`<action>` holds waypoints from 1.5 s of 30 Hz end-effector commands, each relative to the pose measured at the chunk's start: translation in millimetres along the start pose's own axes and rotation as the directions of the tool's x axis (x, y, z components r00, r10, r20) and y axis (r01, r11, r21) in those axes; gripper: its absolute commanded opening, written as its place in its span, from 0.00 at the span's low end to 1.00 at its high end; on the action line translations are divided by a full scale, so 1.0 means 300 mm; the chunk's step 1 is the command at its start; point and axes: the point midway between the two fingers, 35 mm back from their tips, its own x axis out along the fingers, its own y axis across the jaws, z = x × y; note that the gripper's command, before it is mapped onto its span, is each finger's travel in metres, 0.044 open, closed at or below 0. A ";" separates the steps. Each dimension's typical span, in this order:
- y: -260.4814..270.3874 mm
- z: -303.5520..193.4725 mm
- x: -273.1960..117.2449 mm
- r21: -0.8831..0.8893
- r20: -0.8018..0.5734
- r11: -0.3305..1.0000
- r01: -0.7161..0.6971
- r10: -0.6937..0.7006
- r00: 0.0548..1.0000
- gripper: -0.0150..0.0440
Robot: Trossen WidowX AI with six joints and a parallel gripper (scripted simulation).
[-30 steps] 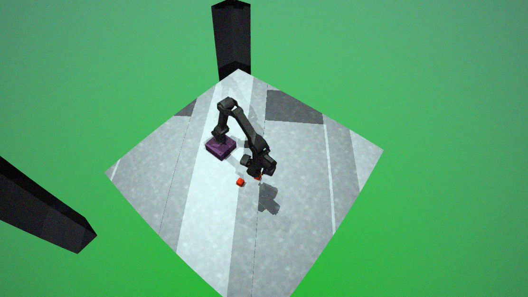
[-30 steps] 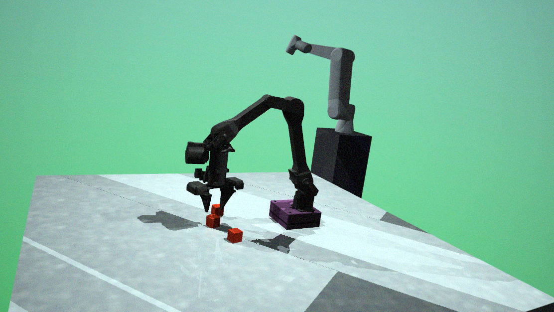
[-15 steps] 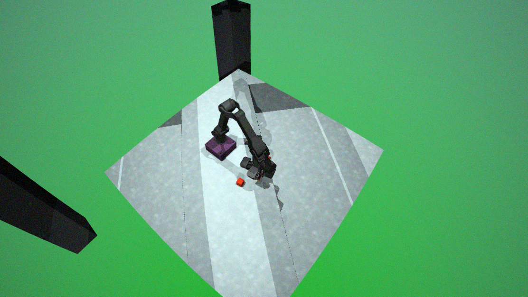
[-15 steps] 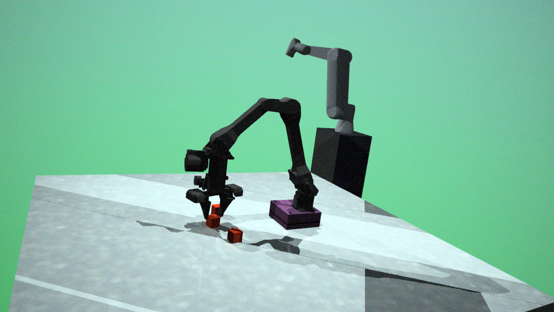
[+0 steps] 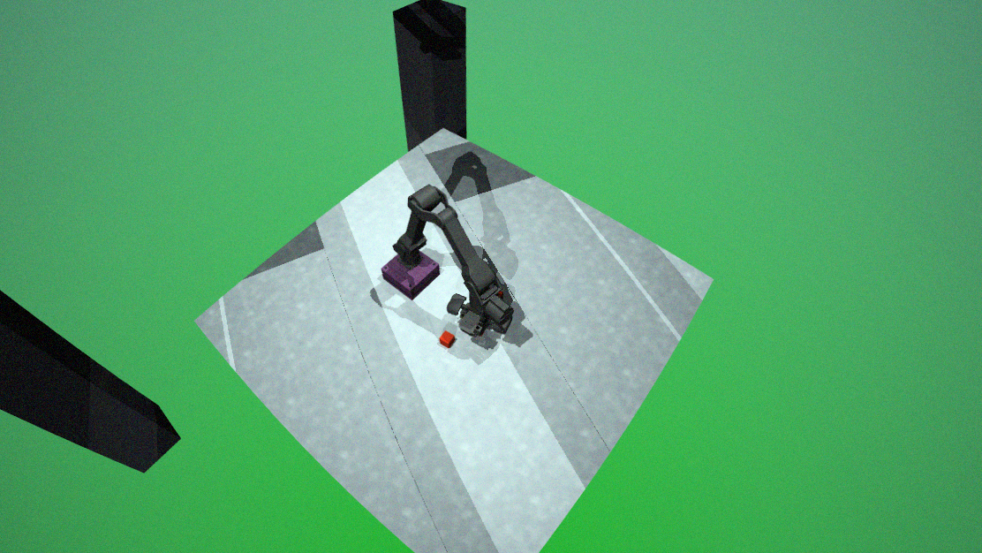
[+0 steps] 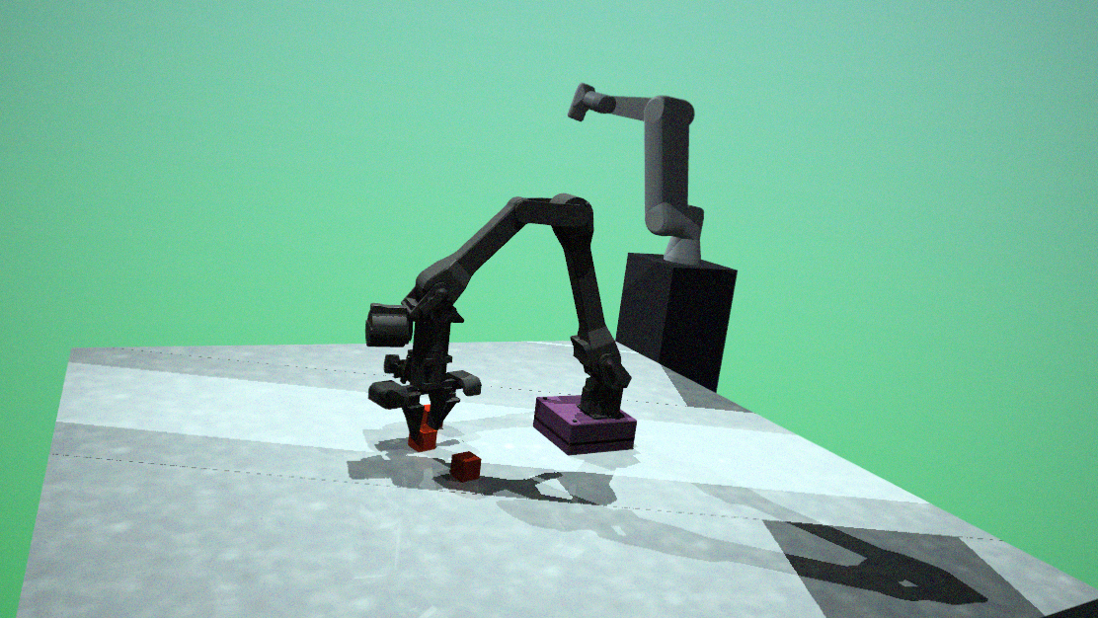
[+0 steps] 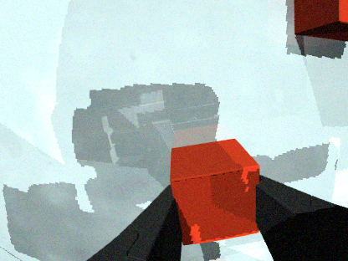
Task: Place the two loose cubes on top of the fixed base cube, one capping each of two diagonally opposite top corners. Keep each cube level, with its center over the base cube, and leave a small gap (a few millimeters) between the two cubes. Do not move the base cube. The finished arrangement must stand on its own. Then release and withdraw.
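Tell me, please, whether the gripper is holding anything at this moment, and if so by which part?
Yes: the gripper is shut on a red cube, its two fingers pressing the cube's opposite side faces, low down near the table.

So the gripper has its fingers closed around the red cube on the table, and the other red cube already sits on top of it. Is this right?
Not quite. The gripper is indeed closed on the red cube, but the other red cube rests on the table beside it, apart, not on top. The exterior view shows this.
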 end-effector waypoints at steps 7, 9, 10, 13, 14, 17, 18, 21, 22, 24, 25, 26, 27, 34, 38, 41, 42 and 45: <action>0.010 0.003 -0.054 -0.002 -0.002 1.000 -0.003 0.003 1.000 0.43; 0.013 0.004 -0.074 -0.002 -0.002 1.000 -0.003 0.003 1.000 0.43; 0.014 0.004 -0.084 -0.002 -0.002 1.000 -0.003 0.003 1.000 0.43; 0.016 0.005 -0.115 -0.002 -0.002 1.000 -0.003 0.003 1.000 0.43; 0.017 0.005 -0.126 -0.002 -0.002 1.000 -0.003 0.003 1.000 0.43; 0.018 0.006 -0.157 -0.002 -0.002 1.000 -0.003 0.003 1.000 0.43; 0.018 0.006 -0.168 -0.002 -0.002 1.000 -0.004 0.004 1.000 0.43; 0.018 0.006 -0.199 -0.002 -0.002 1.000 -0.004 0.004 1.000 0.43; 0.017 0.006 -0.210 -0.002 -0.002 1.000 -0.004 0.004 1.000 0.43; 0.016 0.006 -0.231 -0.002 -0.002 1.000 -0.004 0.004 1.000 0.43; 0.016 0.006 -0.242 -0.002 -0.002 1.000 -0.004 0.004 1.000 0.43; 0.015 0.005 -0.253 -0.002 -0.002 1.000 -0.004 0.003 1.000 0.43; 0.014 0.005 -0.263 -0.002 -0.002 1.000 -0.003 0.003 1.000 0.43; 0.005 0.002 -0.339 -0.002 -0.002 1.000 -0.003 0.003 1.000 0.43; 0.000 0.000 -0.365 -0.002 -0.002 1.000 -0.003 0.003 1.000 0.43; 0.001 -0.007 -0.363 -0.012 -0.002 1.000 -0.003 0.003 1.000 0.43; 0.003 -0.016 -0.360 -0.026 -0.002 1.000 -0.003 0.003 1.000 0.43; 0.008 -0.047 -0.350 -0.074 -0.003 0.997 -0.004 0.003 1.000 0.43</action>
